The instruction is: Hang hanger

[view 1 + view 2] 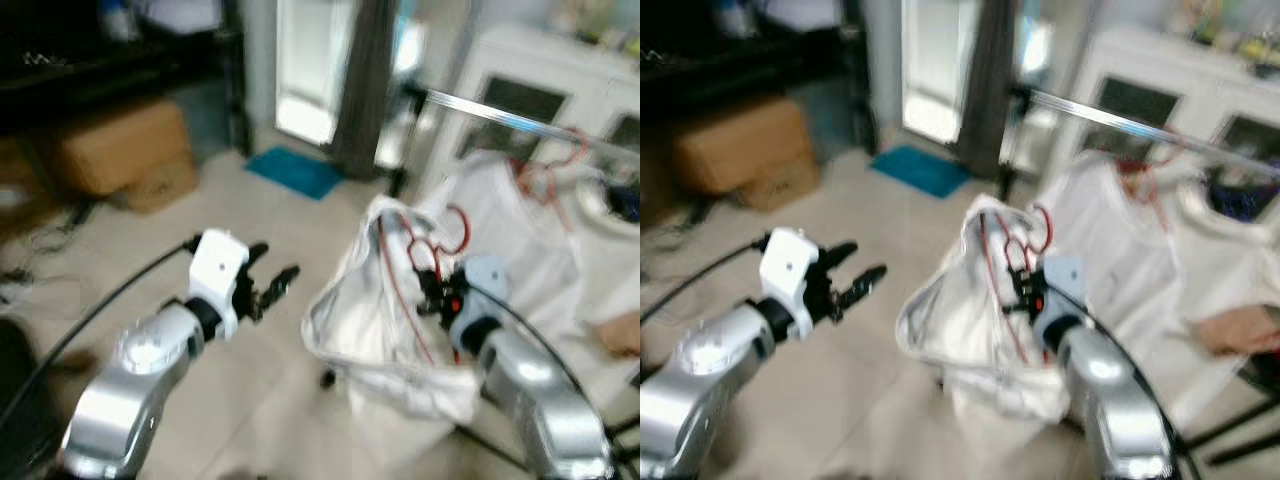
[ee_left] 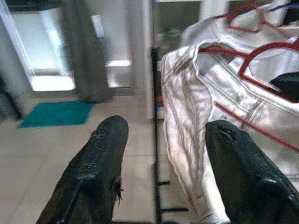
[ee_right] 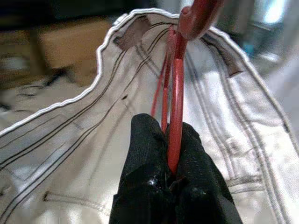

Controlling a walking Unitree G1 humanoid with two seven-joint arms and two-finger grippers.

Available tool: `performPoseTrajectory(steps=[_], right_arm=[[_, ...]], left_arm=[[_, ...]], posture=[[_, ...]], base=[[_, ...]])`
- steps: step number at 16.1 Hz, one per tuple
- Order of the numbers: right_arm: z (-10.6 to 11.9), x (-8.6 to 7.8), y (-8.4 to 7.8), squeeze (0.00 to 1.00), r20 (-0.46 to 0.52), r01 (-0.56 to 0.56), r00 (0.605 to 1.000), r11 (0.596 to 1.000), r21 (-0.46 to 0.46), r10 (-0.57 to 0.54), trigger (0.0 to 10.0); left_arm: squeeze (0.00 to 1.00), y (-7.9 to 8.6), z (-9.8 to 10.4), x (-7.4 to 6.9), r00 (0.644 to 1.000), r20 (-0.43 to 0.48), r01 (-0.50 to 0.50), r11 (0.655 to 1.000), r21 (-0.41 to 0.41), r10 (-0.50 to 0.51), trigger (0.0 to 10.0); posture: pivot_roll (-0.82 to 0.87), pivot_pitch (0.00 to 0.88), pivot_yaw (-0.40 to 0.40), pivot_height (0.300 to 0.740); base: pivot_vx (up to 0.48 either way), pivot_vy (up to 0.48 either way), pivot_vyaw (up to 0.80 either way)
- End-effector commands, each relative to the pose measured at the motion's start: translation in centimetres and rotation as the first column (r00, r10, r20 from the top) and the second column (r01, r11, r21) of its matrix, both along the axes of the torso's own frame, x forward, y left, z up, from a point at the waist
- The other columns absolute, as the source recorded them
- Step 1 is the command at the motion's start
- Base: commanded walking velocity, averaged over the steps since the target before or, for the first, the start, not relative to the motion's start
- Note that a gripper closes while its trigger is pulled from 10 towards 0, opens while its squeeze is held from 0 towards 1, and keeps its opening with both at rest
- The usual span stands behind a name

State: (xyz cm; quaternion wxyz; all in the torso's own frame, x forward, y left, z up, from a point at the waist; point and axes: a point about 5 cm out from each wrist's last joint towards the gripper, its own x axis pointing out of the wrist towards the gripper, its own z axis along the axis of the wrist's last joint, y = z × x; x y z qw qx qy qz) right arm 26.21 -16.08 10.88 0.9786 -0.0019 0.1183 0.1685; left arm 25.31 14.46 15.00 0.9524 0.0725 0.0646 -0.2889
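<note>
Right tool [image 3: 170, 158] was clenched on the red hanger [image 3: 176, 93] carrying the white garment [image 1: 360, 320], near-left of the rail [image 1: 500, 115]; left tool [image 1: 268, 285] was released; best to lift hook above rail, then lower.

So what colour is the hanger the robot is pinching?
Red: the thin plastic hanger is clearest in the right wrist view, clamped by the right gripper.

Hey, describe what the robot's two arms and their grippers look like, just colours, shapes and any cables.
Both arms are rounded, glossy silver tubes. The left gripper has a boxy white housing at the wrist and long black jaws; a thin black cable arcs back from it along the arm. The right gripper has a pale bluish-white wrist housing, black jaws, a small red-orange spot near them, and its own black cable.
</note>
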Motion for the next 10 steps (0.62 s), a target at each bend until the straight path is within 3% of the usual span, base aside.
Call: performPoseTrajectory(steps=[1,6,10], right_arm=[[1.6,0.1,0.8,0.00,0.074,-0.065,0.995,0.998,0.013,0.064,0.0],[2.6,-0.9,2.9,0.00,0.115,-0.302,0.947,0.953,0.004,0.300,0.0],[3.2,-1.0,3.4,0.00,0.153,-0.366,0.920,0.931,0.007,0.361,0.0]], left_arm=[[0.00,-0.1,0.0,0.4,1.000,0.006,-0.006,1.000,0.022,0.006,10.0],[0.00,-0.1,0.0,2.7,0.997,0.016,-0.079,0.994,0.073,0.078,10.0],[0.00,-0.5,0.4,3.9,0.996,0.031,-0.083,0.994,0.070,0.081,10.0]], posture=[[-0.06,0.000,-0.044,0.740],[-0.08,0.000,-0.040,0.740],[-0.08,0.000,-0.037,0.740]], base=[[0.000,0.000,0.00],[0.000,0.000,0.00],[0.000,0.000,0.00]])
